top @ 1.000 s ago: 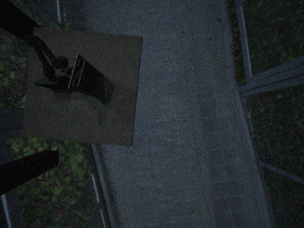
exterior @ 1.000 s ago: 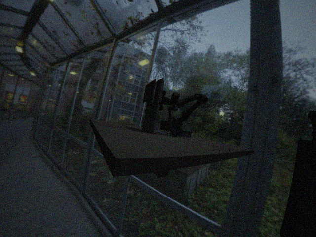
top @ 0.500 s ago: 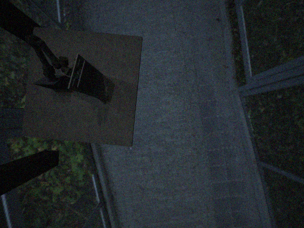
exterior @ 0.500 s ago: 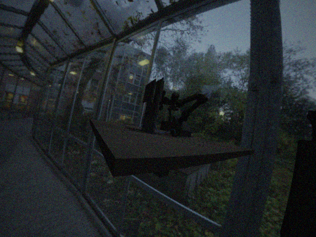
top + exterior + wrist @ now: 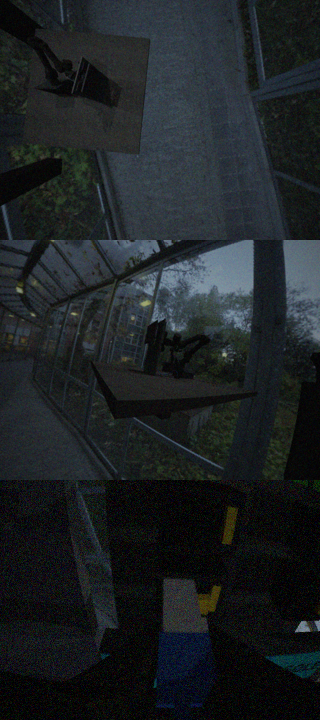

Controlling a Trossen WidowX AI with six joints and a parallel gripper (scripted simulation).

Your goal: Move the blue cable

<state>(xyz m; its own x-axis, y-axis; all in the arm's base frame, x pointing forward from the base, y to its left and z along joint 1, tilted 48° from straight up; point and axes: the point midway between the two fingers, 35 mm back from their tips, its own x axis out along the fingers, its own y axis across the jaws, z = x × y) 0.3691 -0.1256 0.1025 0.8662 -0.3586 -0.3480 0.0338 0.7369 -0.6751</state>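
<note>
One claw (image 5: 72, 74) (image 5: 165, 341) (image 5: 182, 632) grasped one blue plug (image 5: 185, 660) at the wrist view's six o'clock. Two yellow pieces (image 5: 229, 526) showed toward one o'clock from it.

A blue plug with a pale grey front block (image 5: 181, 606) stands low at centre frame — yellow strips (image 5: 229, 525) above it, toward the upper right.

I find a brown rectangular tabletop (image 5: 116, 134) (image 5: 155, 392) — the dark upright rack (image 5: 95, 82) (image 5: 150, 356) stands directly on it, toward two o'clock from its centre in the top view.
</note>
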